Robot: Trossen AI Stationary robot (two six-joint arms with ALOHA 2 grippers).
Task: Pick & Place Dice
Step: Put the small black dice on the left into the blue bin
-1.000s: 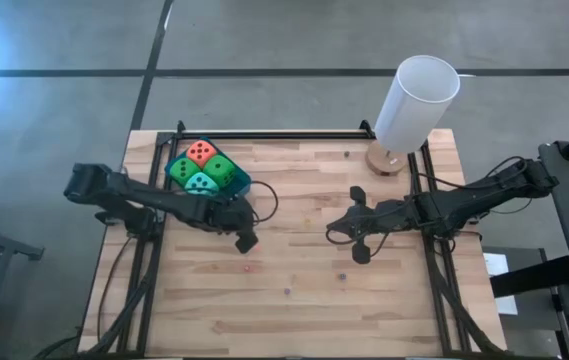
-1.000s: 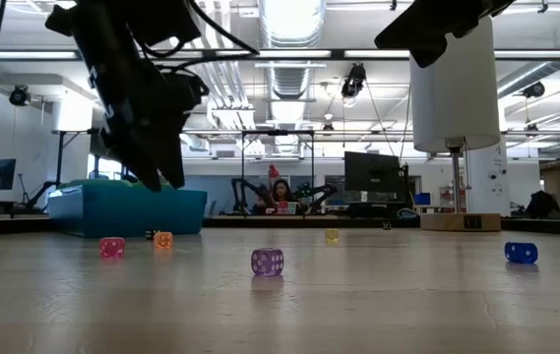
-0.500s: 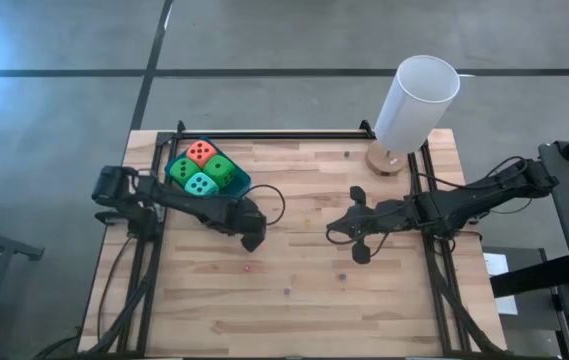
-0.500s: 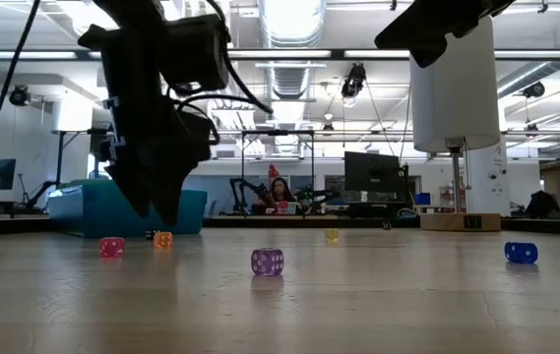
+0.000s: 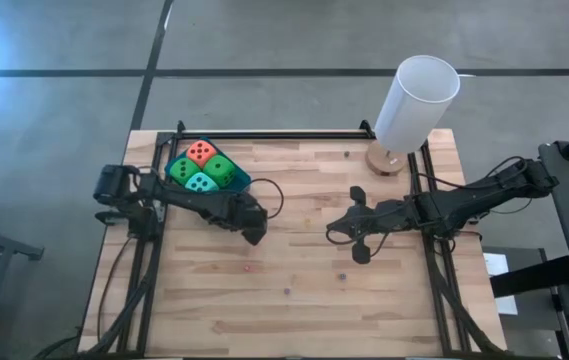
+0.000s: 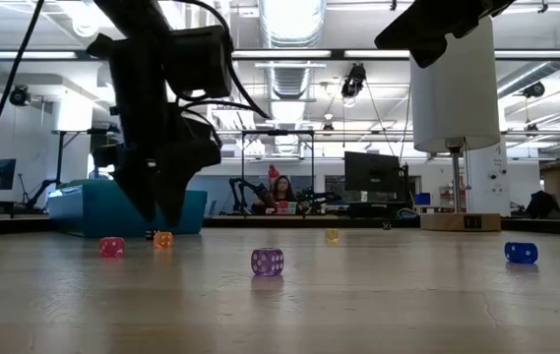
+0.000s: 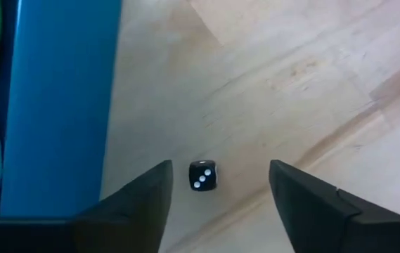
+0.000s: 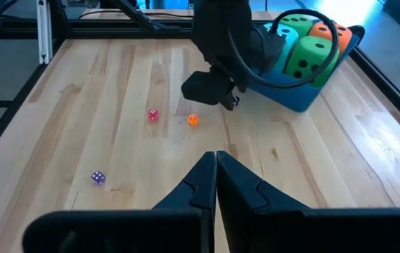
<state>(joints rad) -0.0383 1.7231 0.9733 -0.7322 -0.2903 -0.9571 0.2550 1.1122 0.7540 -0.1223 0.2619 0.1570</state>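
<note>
- Four big soft dice sit packed in the blue tray at the far left of the counter: one orange-red, two green, one teal.
- Just right of the tray, the left pincer hangs low over the wood, its fingers apart with a tiny black die lying between them, untouched.
- Small dice also lie loose on the counter: a pink one, an orange one, a purple one, a blue one, and what seems to be a yellowish one farther back.
- Right of centre, the right pincer waits with its fingers pressed together, gripping nothing.
- At the far right corner stands a white cylinder on a round wooden base.
</note>
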